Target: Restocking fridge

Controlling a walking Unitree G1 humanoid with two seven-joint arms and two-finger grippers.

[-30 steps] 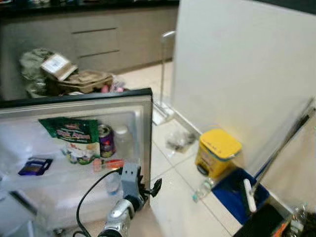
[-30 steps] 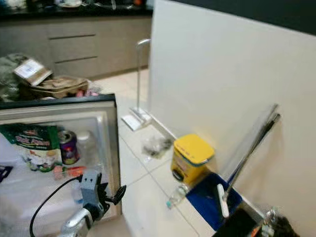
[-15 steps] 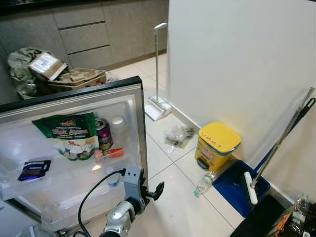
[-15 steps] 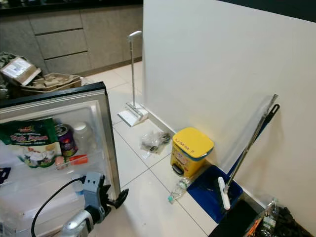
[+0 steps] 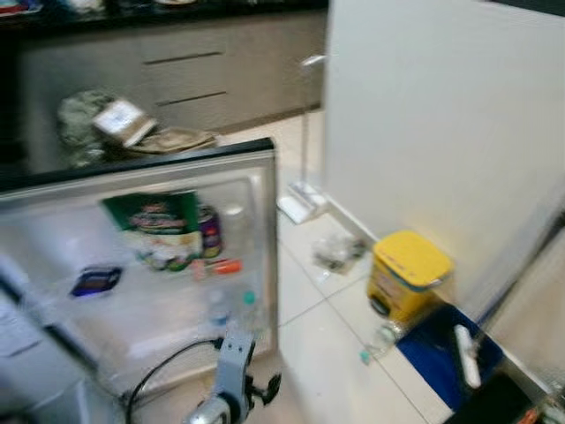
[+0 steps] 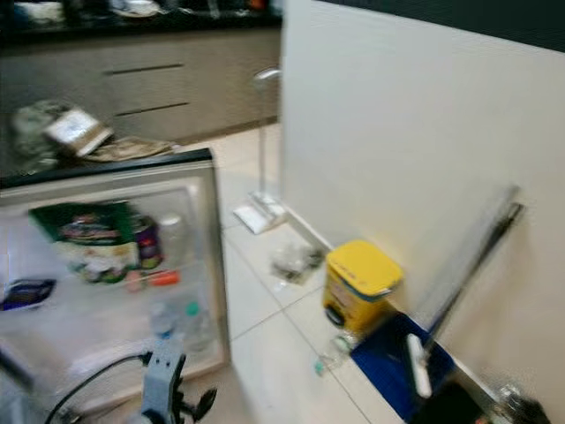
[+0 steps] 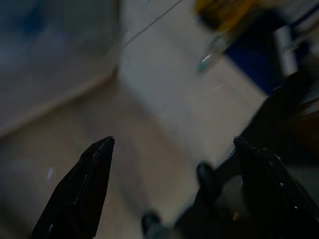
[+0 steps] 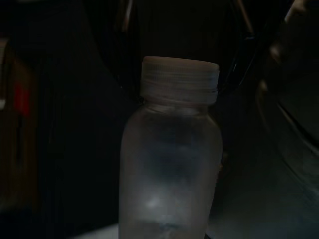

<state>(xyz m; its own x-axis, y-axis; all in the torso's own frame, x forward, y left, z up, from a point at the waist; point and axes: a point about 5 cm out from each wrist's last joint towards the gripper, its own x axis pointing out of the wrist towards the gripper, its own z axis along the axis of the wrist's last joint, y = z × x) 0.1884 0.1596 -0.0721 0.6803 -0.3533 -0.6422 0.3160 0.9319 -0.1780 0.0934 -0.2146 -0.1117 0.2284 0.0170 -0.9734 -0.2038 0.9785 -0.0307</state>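
Since half a second ago the head camera has swung: the whole picture has shifted and blurred, so the open white fridge door with its shelves sits more central, and the left gripper reads lower in the picture. The things themselves have not moved.

Left gripper: low in front of the door's bottom edge, over the pale tiled floor. Its two black fingers are spread wide with nothing between them.

Right gripper: the right wrist view is very dark. A small clear plastic bottle with a white ribbed screw cap stands upright directly ahead of it. Fingers cannot be made out, so whether it grips the bottle cannot be told.

Door shelves hold a green snack bag, a purple drinks can, a small dark blue packet, and lower down two small capped bottles.

By the white wall: a yellow-lidded pedal bin and a blue mat.

Handling judgement: the bottle is likely light, fairly stiff but squeezable, and smooth, so slippery. Best taken around the mid-body below the shoulder, with moderate squeeze, and kept upright.
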